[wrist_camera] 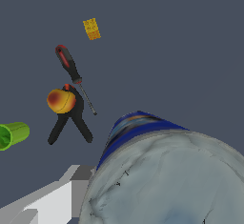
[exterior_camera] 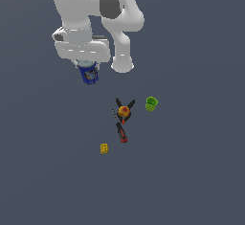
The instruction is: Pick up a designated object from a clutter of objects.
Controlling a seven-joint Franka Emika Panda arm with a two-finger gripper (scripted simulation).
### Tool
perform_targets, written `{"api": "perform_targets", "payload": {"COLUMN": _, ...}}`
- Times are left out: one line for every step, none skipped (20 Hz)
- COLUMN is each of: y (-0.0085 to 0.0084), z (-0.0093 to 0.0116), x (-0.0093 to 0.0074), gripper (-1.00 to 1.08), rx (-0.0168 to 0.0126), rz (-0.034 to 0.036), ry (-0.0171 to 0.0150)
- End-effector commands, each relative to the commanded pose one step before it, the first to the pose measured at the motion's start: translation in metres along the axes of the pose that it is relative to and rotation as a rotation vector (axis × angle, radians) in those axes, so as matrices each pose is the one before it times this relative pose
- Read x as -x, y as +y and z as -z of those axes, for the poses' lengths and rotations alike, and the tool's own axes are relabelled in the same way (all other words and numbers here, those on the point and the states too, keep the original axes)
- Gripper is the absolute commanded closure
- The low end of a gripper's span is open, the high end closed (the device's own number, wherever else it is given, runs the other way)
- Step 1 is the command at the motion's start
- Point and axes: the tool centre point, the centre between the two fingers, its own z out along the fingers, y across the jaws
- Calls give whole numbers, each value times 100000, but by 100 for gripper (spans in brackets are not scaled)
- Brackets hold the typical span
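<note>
Blue can is hanging clamped in the pincer, lifted off the grey worktop and well apart from the orange-red ball. Filling the wrist view, its pale silver-grey top is facing the camera. Beside that ball, the green cup is lying tipped, the red-black tool is lying just by it, and the yellow block is sitting near.
</note>
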Motion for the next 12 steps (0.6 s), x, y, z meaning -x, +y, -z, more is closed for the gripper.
{"api": "perform_targets", "payload": {"y": 10, "z": 2436, "x": 81, "gripper": 108, "rx": -10, "rz": 18, "ry": 320}}
{"api": "perform_targets", "payload": {"y": -6, "z": 914, "x": 31, "gripper": 108, "rx": 0, "rz": 0, "ry": 0}}
{"api": "perform_targets", "payload": {"y": 0, "z": 922, "x": 31, "gripper": 108, "rx": -44, "rz": 19, "ry": 10}}
{"api": "perform_targets", "payload": {"y": -6, "z": 930, "x": 26, "gripper": 108, "rx": 0, "rz": 0, "ry": 0}}
{"api": "perform_targets", "payload": {"y": 0, "z": 938, "x": 24, "gripper": 108, "rx": -43, "rz": 20, "ry": 9}}
{"api": "perform_targets", "payload": {"y": 0, "z": 939, "x": 19, "gripper": 108, "rx": -43, "rz": 21, "ry": 9}}
{"api": "perform_targets", "payload": {"y": -6, "z": 903, "x": 14, "gripper": 108, "rx": 0, "rz": 0, "ry": 0}}
{"api": "perform_targets", "payload": {"y": 0, "z": 861, "x": 11, "gripper": 108, "rx": -42, "rz": 23, "ry": 9}}
{"api": "perform_targets", "payload": {"y": 1, "z": 818, "x": 8, "gripper": 108, "rx": -42, "rz": 23, "ry": 9}}
{"api": "perform_targets", "payload": {"y": -5, "z": 775, "x": 2, "gripper": 108, "rx": 0, "rz": 0, "ry": 0}}
{"api": "perform_targets", "payload": {"y": 3, "z": 730, "x": -3, "gripper": 108, "rx": -41, "rz": 25, "ry": 8}}
{"api": "perform_targets", "payload": {"y": -2, "z": 685, "x": -9, "gripper": 108, "rx": 0, "rz": 0, "ry": 0}}
